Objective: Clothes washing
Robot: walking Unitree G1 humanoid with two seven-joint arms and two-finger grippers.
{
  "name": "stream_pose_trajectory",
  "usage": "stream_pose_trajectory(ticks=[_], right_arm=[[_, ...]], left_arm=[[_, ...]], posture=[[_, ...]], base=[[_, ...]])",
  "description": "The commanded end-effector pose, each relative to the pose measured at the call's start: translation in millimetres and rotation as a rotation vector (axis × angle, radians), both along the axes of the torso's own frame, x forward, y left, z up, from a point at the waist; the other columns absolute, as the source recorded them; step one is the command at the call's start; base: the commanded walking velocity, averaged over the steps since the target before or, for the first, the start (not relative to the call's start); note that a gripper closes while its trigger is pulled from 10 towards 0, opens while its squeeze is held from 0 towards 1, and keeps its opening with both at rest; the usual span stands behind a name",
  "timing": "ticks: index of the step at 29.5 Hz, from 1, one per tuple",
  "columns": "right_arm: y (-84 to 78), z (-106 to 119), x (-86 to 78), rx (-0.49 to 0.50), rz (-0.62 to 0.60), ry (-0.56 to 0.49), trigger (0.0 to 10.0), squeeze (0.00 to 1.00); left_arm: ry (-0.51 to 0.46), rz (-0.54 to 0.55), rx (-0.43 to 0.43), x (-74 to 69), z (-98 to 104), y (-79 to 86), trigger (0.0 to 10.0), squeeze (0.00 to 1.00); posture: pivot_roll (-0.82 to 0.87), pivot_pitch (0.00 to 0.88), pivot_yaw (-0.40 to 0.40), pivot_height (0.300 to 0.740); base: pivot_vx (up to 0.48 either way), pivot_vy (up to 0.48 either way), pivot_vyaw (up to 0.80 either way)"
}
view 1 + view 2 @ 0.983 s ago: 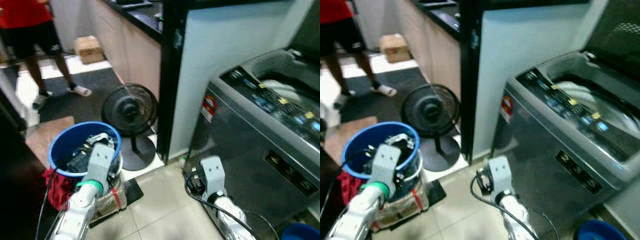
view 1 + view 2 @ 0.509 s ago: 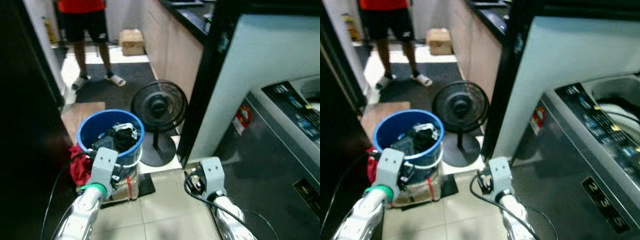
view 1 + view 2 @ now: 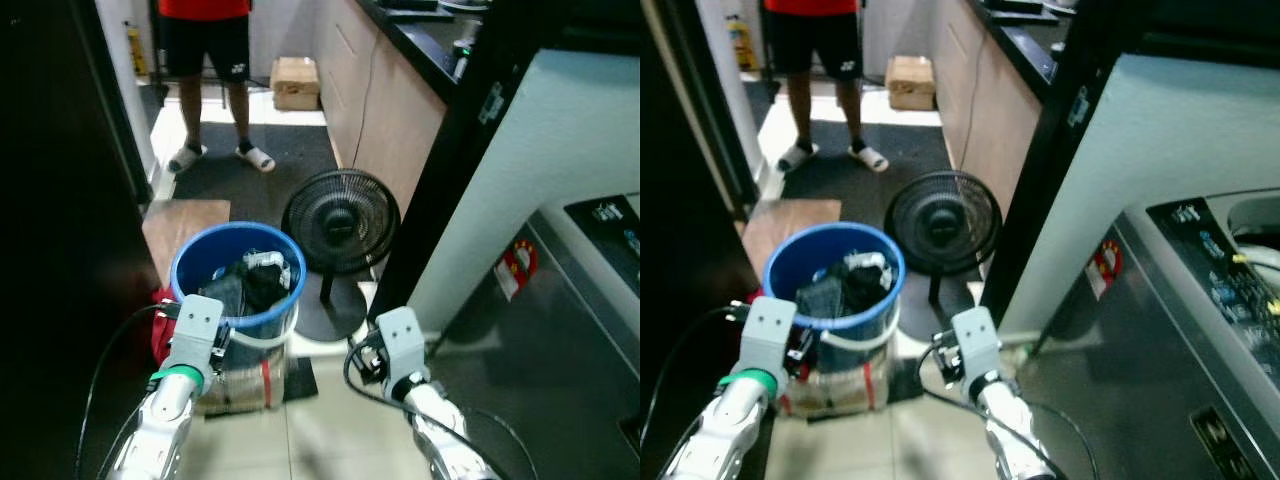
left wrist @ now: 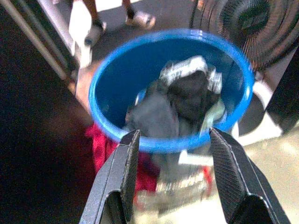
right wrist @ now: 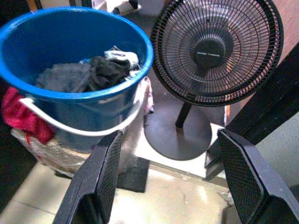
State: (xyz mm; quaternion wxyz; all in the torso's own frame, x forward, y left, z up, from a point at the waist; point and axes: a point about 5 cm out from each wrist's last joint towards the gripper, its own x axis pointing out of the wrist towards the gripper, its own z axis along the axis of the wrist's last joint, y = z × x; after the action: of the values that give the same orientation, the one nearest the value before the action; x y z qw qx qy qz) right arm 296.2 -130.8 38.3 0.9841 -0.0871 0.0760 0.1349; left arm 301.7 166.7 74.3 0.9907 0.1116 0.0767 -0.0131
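A blue bucket [image 3: 236,272] with a white handle stands on the floor on a plastic-wrapped bundle, holding dark and grey clothes [image 4: 180,100]. My left gripper [image 4: 174,135] is open just before the bucket's near rim, with nothing between its fingers. My right gripper [image 5: 170,135] is open too, low over the tiles, to the right of the bucket [image 5: 74,70]. The grey top-loading washing machine [image 3: 1200,310] is at my right, its control panel [image 3: 1225,285] at the picture's edge.
A black floor fan [image 3: 340,222] stands right of the bucket. A red cloth [image 3: 163,322] lies against the bucket's left side. A person [image 3: 205,60] stands in the passage ahead, near a cardboard box [image 3: 294,80]. Cabinets [image 3: 385,95] line the right; a dark wall is on the left.
The camera has swung left: the bucket and fan now sit nearer the middle, and the washing machine has slid off to the right. Both arms have swung left with it.
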Motion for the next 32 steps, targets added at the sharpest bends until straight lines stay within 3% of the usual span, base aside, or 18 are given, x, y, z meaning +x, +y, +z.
stream_pose_trajectory(ticks=[1,9,16,32], right_arm=[[-2.9,-4.9,-2.4,-0.001,-0.016,0.016,10.0,0.00],[-0.4,-3.3,-1.0,0.010,-0.002,0.003,10.0,0.00],[-1.3,-3.7,0.5,0.004,-0.012,0.005,10.0,0.00],[0.9,-2.8,1.7,0.009,0.003,-0.002,10.0,0.00]], left_arm=[[0.030,-0.009,0.008,-4.8,-10.1,-4.1,10.0,0.00],[0.024,-0.009,0.010,-3.9,-10.0,-5.3,10.0,0.00],[0.024,-0.007,0.011,-4.1,-11.1,-4.7,10.0,0.00],[0.023,-0.006,0.005,-3.6,-12.7,-5.3,10.0,0.00]], posture=[[0.11,0.008,-0.022,0.720],[0.11,0.008,-0.023,0.720],[0.11,0.008,-0.023,0.720],[0.11,0.003,-0.024,0.720]], base=[[0.480,0.000,0.00],[0.479,0.000,0.00],[0.479,0.000,0.78],[0.468,0.000,0.00]])
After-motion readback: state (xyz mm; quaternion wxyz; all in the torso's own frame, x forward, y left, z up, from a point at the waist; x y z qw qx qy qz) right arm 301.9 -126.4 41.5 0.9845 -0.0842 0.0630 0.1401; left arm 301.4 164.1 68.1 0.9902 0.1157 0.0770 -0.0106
